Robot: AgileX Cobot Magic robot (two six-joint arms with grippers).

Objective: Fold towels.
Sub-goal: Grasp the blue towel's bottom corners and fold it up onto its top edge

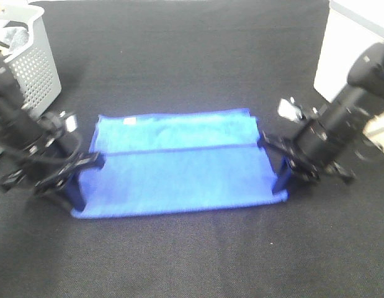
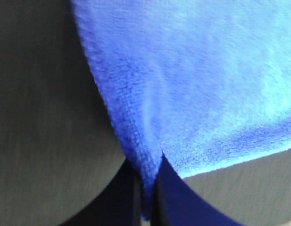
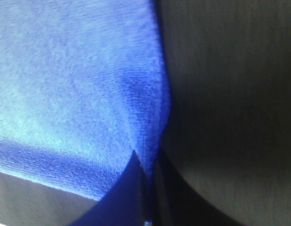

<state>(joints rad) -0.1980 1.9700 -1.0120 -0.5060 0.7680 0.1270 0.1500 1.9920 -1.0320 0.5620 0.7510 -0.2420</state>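
Note:
The royal-blue towel (image 1: 179,164) lies on the black table, its near part folded over toward the far edge, leaving a far strip uncovered with a small white tag (image 1: 129,121). My left gripper (image 1: 86,169) is shut on the towel's left edge. My right gripper (image 1: 277,162) is shut on the right edge. In the left wrist view the towel (image 2: 183,84) is pinched between the closed jaws at the bottom. In the right wrist view the towel (image 3: 74,94) is pinched the same way.
A perforated grey basket (image 1: 30,62) holding a grey cloth stands at the far left. A white box (image 1: 347,49) stands at the far right. Black table surface (image 1: 192,56) surrounds the towel.

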